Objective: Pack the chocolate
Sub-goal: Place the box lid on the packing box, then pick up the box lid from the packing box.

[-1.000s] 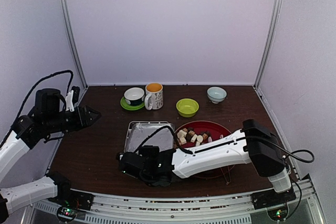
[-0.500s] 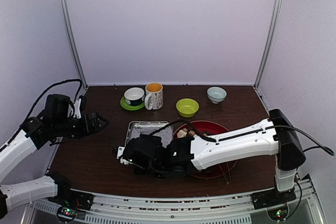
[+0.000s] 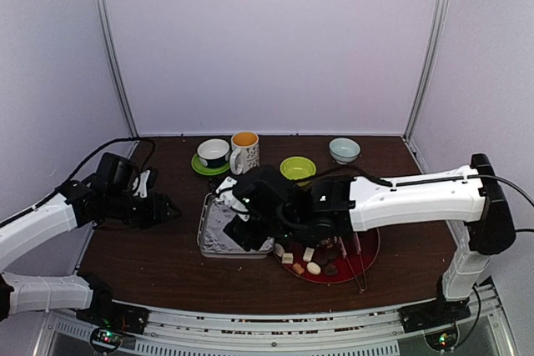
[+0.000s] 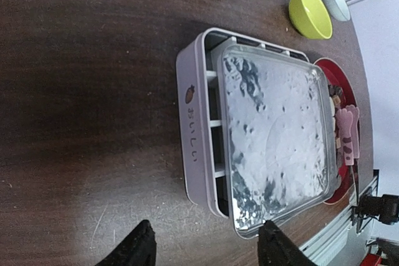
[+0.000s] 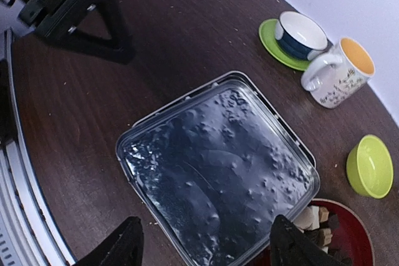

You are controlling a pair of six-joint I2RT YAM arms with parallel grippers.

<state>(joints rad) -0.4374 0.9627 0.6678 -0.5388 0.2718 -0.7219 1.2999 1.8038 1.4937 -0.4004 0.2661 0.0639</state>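
On the right arm the jaws are standing wide with nothing between them. Their dark fingertips (image 5: 128,244) are hanging above the near corner of a silvery lid (image 5: 218,166).

The left jaws are standing open too, and empty. Their fingertips (image 4: 144,246) are hovering over the dark wooden bench (image 4: 81,123), near the left side of the tin (image 4: 194,123).

That tin is pale lilac with a small strawberry printed on its side. The lid is lying askew on it, so white dividers are showing along one edge.

The chocolate (image 3: 313,268) is sitting on a red plate (image 3: 371,248) just beside the tin's right side — cream, tan and dark brown pieces, loosely scattered. Pink tongs (image 4: 347,130) are lying across the plate's side away from the tin.

Farther back along the bench I am seeing:
- a lime-green bowl (image 3: 298,170)
- a pale blue bowl (image 3: 344,150)
- a patterned mug (image 3: 244,152) with an orange inside
- a dark cup (image 3: 214,152) resting on a green saucer (image 3: 200,167)

All of these are standing in a row — well apart from both pairs of jaws.
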